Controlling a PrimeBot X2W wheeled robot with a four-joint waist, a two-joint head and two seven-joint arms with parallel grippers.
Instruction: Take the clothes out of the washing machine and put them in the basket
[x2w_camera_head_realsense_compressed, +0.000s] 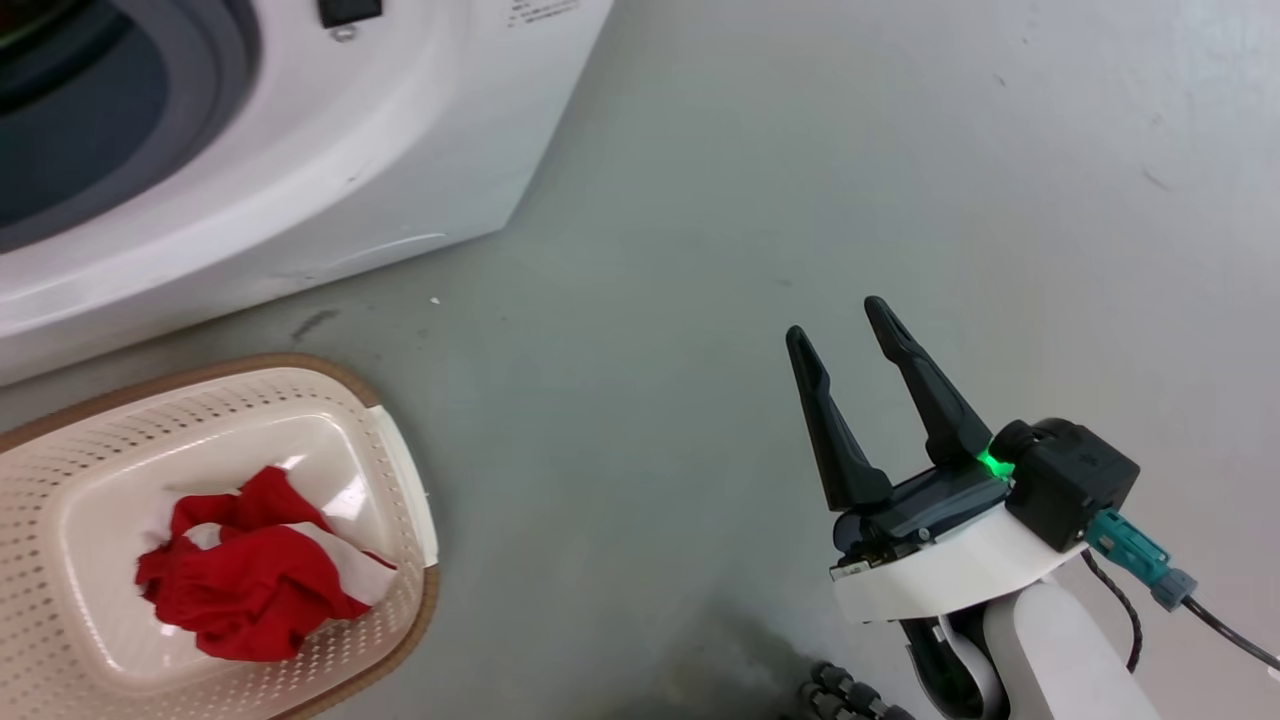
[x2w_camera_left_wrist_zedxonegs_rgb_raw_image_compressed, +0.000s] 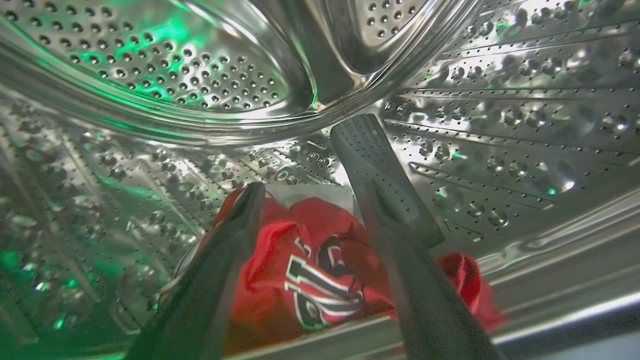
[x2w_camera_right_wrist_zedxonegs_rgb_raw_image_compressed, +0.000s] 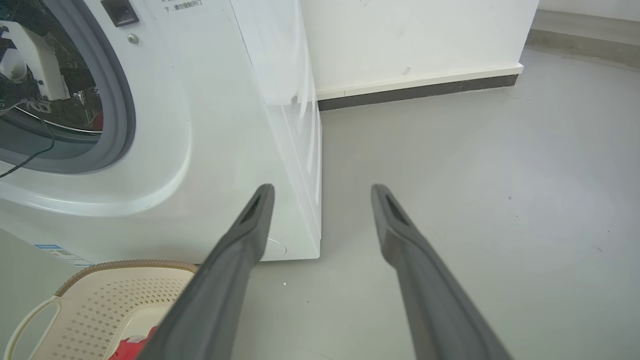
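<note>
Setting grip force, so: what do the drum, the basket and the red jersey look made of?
Drum: shiny steel, likely stainless; mirror glare, punched holes. Basket: cream plastic, glossy and perforated, brown seemingly woven rim. Jersey: soft red fabric; crumples in folds.

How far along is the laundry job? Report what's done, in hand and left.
Done: one red-and-white garment lies in the basket. In hand: the left gripper is inside the washing machine's drum, open, its fingers either side of the red jersey. Left: grip that jersey, lift it out, drop it in the basket. The right gripper hangs open over the floor.
</note>
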